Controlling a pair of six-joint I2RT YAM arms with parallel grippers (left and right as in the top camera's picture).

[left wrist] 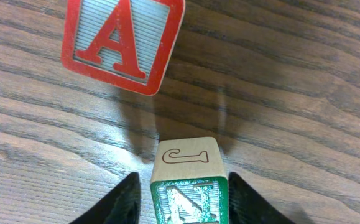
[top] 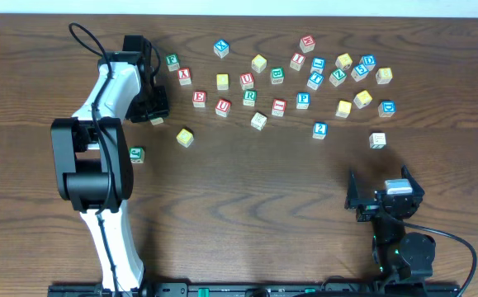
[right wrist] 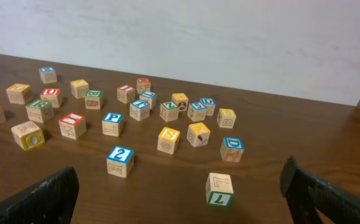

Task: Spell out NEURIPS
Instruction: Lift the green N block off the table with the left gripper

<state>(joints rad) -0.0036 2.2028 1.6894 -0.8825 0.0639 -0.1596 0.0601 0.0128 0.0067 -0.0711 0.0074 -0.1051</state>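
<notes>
Left claw (left wrist: 183,186): narrow, one finger on each side of a green-faced cube (left wrist: 186,158) standing on the counter (top: 263,206). The right finger looks to be against the cube, and a sliver of gap shows at the left one. I cannot tell whether the grip is firm.

- Cube's plain wood side reads "J", lying on its side.
- The letter on its green-framed face is cut off by the bottom edge of the left wrist view and is not readable.
- Red A (left wrist: 120,43) lies just beyond the cube, apart from it and tilted in that view.

Right claw (right wrist: 180,168): wide, nothing between the fingers, raised at the near right of the counter.

Letters readable in the loose scatter across the far half of the counter:
- red E (top: 199,98)
- red U (top: 246,80)
- green R (top: 249,97), just below the U
- red I (top: 279,106)
- blue P (top: 303,100), just beside the I
- yellow S (right wrist: 169,134), further right

The cubes stand apart from one another, mixed in with other cubes.

Also legible are a blue 2 (right wrist: 120,155) and a cube marked 7 (right wrist: 220,188), the one nearest the right claw.

One green cube (top: 137,154) is half hidden by the left arm. Many cubes at the far right are too small to read from overhead.
</notes>
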